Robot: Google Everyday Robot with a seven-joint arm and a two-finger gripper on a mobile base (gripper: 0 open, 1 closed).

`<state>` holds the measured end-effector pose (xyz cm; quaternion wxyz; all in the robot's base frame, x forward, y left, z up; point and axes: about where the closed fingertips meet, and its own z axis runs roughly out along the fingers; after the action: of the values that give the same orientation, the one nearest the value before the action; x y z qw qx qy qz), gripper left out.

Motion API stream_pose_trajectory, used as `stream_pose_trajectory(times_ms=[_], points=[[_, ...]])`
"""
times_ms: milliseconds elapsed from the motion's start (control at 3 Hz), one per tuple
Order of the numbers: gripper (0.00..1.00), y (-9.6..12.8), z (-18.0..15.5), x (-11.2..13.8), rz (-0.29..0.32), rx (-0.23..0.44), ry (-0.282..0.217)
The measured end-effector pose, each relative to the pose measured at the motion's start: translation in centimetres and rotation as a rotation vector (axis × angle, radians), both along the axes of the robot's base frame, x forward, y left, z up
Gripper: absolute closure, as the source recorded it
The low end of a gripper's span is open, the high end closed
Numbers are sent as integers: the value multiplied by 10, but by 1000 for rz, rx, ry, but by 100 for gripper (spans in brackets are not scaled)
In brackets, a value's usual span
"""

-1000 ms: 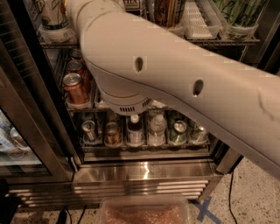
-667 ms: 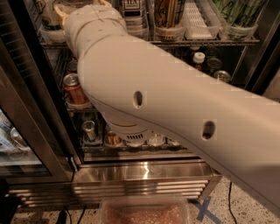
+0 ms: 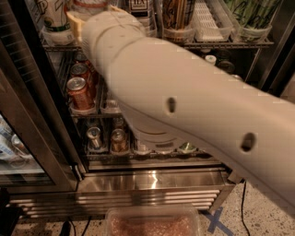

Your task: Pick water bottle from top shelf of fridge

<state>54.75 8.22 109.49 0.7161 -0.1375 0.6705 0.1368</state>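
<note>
One red-banded water bottle (image 3: 90, 4) in the gripper (image 3: 76, 22), top shelf (image 3: 230, 44)

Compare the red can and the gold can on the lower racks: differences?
Red can sits on the middle rack; gold can on the bottom rack. Red can shows its side; gold can mostly its lid. Both upright, silver-topped. Gripper is at the top shelf, mostly behind the arm.

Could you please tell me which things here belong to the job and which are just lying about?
Job: water bottle, top shelf, fridge, claw at the top shelf holding the bottle.
Lying about: red cans, plastic tub on the floor, blue tape cross.
</note>
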Motion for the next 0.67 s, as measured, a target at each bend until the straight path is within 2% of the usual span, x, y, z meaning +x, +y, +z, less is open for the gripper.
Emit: stream_pose_trajectory(times_ms=[333, 667], points=[[100, -54, -26, 5, 17, 78, 108], [100, -92, -45, 2, 67, 123, 184]])
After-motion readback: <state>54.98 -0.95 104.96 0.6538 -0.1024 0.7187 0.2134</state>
